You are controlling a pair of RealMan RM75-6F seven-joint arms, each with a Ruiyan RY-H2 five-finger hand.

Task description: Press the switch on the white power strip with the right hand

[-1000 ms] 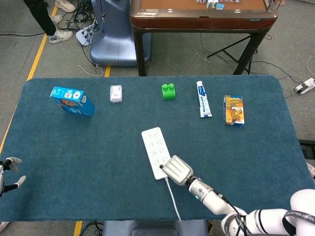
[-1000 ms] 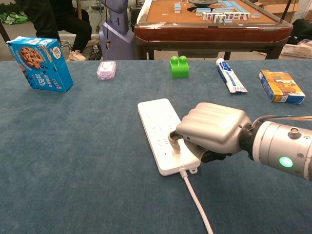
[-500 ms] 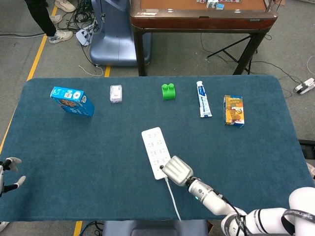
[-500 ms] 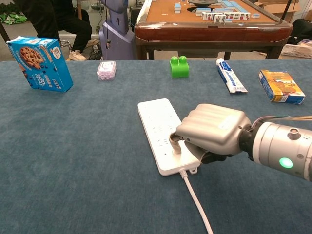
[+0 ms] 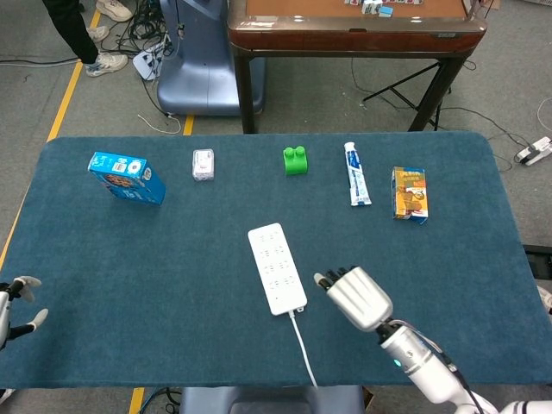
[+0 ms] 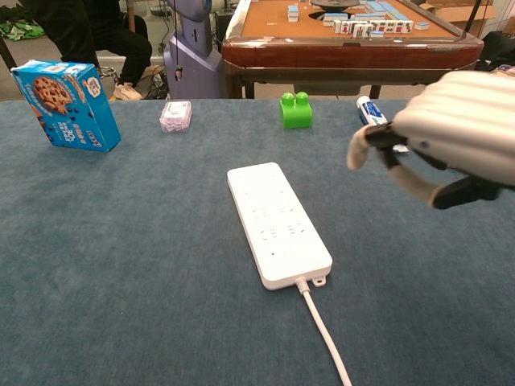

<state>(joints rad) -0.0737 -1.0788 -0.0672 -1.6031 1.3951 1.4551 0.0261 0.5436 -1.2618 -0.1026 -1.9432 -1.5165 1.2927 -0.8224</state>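
Observation:
The white power strip [image 5: 276, 268] [image 6: 278, 221] lies in the middle of the blue table, its cord [image 5: 304, 346] [image 6: 325, 334] running toward the near edge. Its near end, where the cord enters, is uncovered. My right hand [image 5: 352, 296] [image 6: 441, 133] hovers raised to the right of the strip, clear of it, holding nothing, with its fingers loosely bent and pointing left. My left hand [image 5: 10, 308] shows only at the far left edge of the head view, fingers spread, empty.
Along the far side stand a blue cookie box [image 5: 126, 177] [image 6: 66, 94], a small white pack [image 5: 203, 164] [image 6: 175, 115], a green block [image 5: 296, 160] [image 6: 295, 109], a toothpaste tube [image 5: 357, 174] and an orange carton [image 5: 410, 194] [image 6: 466, 142]. A brown table [image 5: 354, 26] stands beyond.
My right hand has lifted off the near end of the power strip and moved up and to the right. The strip has stayed in place.

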